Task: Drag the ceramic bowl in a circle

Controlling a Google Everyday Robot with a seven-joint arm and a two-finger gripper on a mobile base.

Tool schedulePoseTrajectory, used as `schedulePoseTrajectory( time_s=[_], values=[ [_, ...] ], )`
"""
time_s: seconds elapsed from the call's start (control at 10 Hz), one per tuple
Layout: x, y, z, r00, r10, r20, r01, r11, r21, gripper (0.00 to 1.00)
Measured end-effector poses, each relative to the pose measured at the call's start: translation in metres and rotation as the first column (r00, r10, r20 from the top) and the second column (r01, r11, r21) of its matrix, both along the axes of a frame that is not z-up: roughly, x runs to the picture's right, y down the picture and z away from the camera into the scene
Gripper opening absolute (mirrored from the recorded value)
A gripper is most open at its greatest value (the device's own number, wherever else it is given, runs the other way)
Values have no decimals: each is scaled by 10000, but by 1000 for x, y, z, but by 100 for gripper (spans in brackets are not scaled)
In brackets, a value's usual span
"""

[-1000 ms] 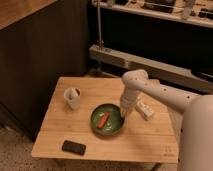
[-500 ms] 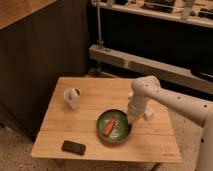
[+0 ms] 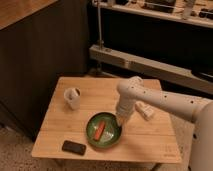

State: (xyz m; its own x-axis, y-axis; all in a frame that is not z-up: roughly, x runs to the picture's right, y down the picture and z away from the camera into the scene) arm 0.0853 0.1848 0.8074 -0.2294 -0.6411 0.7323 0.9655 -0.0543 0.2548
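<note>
Wooden table (image 3: 150, 142): bears all items. Robot arm (image 3: 165, 100): reaches in from 3 o'clock. Ceramic bowl (image 3: 111, 137): toward the table's 6 o'clock edge; within the last second it slid toward 5 o'clock, then swung back toward 9 o'clock, a curved path, so the circle looks under way but unfinished. Gripper (image 3: 121, 121): at the bowl's 2 o'clock rim, closed, apparently pinching it. White mug (image 3: 73, 97): 10 o'clock of bowl, unmoved. Black phone (image 3: 74, 147): 8 o'clock. Orange item (image 3: 99, 130): inside bowl.
</note>
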Motion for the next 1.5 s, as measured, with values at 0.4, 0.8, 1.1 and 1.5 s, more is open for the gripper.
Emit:
schedulePoseTrajectory(
  time_s=[0.4, 0.8, 1.1, 1.5],
  values=[
    [16, -36, 32, 10000, 92, 13, -92, 9999, -89, 15],
    [33, -47, 47, 9999, 99, 40, -99, 9998, -146, 15],
    [68, -29, 30, 9995, 302, 113, -300, 9993, -204, 15],
    [76, -8, 12, 9996, -40, 263, 44, 9999, -147, 15]
  ],
)
